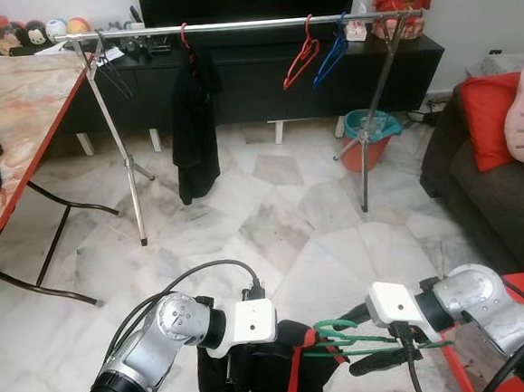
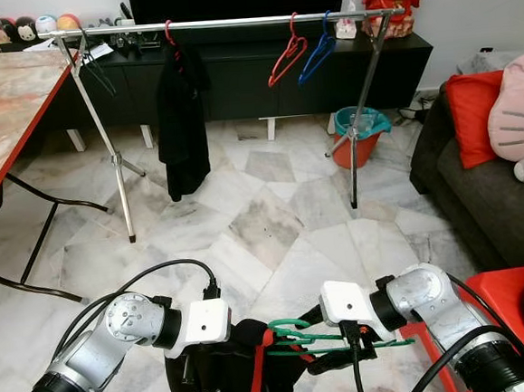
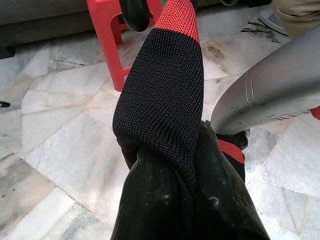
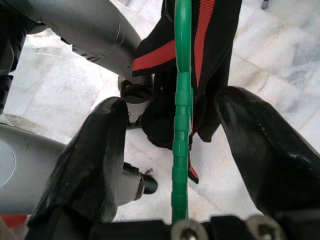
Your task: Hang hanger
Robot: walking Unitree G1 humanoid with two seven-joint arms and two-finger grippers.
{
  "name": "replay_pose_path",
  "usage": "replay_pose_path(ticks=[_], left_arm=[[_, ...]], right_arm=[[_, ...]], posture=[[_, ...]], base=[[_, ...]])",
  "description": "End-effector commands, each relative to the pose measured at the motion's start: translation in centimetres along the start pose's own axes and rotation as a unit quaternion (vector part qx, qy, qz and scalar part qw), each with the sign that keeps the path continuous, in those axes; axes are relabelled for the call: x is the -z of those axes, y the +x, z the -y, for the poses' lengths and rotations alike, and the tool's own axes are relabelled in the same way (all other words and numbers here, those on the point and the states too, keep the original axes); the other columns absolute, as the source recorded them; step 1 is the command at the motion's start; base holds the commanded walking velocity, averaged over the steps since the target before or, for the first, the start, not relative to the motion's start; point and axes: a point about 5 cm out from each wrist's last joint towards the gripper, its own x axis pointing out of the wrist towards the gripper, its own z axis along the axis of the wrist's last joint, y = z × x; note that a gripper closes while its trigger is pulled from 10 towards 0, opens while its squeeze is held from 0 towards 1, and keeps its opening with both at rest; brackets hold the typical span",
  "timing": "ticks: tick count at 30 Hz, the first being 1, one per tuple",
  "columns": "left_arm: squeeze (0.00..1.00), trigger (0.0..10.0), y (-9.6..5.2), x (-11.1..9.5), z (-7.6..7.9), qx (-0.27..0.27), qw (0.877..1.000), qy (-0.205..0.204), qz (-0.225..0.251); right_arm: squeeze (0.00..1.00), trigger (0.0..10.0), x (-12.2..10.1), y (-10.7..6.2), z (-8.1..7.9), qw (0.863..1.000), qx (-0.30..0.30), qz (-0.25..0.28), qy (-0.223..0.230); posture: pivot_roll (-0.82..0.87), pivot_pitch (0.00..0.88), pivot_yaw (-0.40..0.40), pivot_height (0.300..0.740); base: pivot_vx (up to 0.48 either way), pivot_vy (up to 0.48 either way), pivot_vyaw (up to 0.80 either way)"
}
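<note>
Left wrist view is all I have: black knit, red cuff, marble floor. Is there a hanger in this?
Observer: Yes, a green hanger runs between the right hand's fingers, which stand apart, not pinching it.
Operator: Garment on it?
Observer: The black garment hangs right by its hook; whether it is threaded on, I cannot tell.
Operator: Rail?
Observer: The rack rail is ahead across the floor, carrying an empty red hanger and an empty blue hanger.
</note>
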Motion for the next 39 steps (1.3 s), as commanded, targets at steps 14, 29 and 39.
replay_pose_path(ticks=[14, 29, 39], left_arm=[[0.0, 10.0, -0.2, -0.48, -0.84, -0.013, 1.0, 0.013, 0.001], [0.0, 10.0, -0.1, -0.6, -0.9, -0.011, 1.0, 0.013, 0.003], [0.0, 10.0, -0.31, -0.59, -0.9, -0.005, 1.0, 0.012, -0.002]], right_arm=[[0.0, 0.0, 0.27, 0.08, 0.13, 1.0, 0.001, -0.015, -0.001], [0.0, 0.0, 0.41, 0.46, 0.24, 1.0, 0.012, -0.019, -0.001], [0.0, 0.0, -0.09, 0.93, 0.42, 1.0, 0.024, -0.005, -0.008]], posture=[[0.09, 0.0, -0.062, 0.732], [0.1, 0.0, -0.063, 0.732], [0.1, 0.0, -0.058, 0.732]], base=[[0.0, 0.0, 0.0], [0.0, 0.0, 0.0], [0.0, 0.0, 0.0]])
